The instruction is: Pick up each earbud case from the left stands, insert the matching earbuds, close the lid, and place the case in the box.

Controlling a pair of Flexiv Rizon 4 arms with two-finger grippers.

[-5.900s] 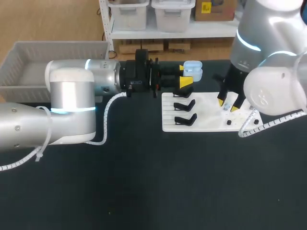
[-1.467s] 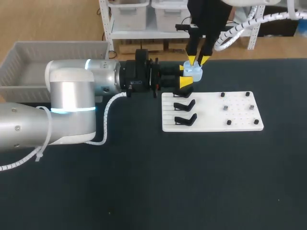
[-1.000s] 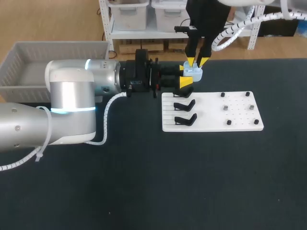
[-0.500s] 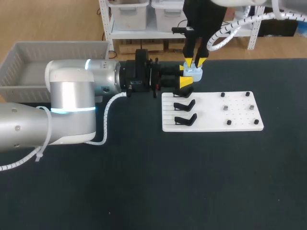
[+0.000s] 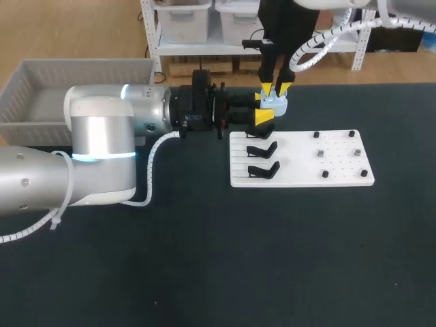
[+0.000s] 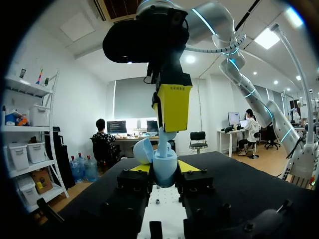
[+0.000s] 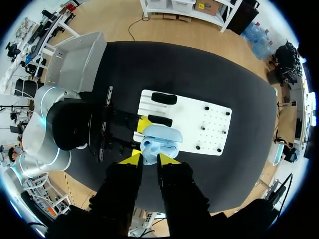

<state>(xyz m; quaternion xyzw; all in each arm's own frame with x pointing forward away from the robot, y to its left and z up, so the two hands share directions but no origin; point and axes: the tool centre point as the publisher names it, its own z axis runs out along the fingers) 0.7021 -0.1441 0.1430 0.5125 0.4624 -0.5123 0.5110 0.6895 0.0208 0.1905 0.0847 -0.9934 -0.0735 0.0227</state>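
Squeezing the probably slick, featherlight pale-blue plastic earbud case [image 5: 275, 103] at its base, left gripper [image 5: 262, 107] is bracing it while right gripper [image 5: 273, 89] is pinching what looks like a pale earbud [image 6: 163, 145].

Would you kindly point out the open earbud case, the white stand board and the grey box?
earbud case [image 5: 275, 103]: head view, its lower shell.
white stand board [image 5: 300, 160]: head view, bare middle.
grey box [image 5: 82, 71]: head view, far wall.

The case [image 5: 275, 103] sits in the left claw [image 5: 263, 107] behind the board [image 5: 340, 174], right claw [image 5: 273, 89] seemingly above.
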